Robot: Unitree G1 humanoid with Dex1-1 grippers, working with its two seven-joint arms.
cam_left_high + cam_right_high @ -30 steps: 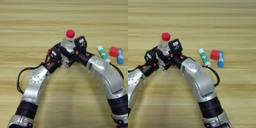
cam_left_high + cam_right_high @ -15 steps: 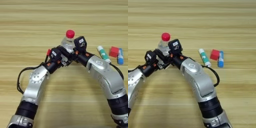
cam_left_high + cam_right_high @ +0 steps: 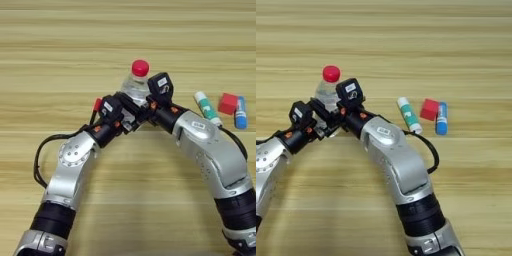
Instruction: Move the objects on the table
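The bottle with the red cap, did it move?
No. The bottle sits just as far left of the green-and-white tube as before, both grippers at it.

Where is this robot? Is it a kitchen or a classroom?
Can't tell for sure. Probably a robot practice table: a bare wooden table with only a small bottle, two tubes and a red cube.

Bright, even overhead light; soft shadows under both arms; focus slightly soft.

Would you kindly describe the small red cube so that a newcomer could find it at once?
Look to the right side of the wooden table, past the right arm. The small red cube lies between the green-and-white tube and the blue-and-white tube; it alone there is blocky and red.
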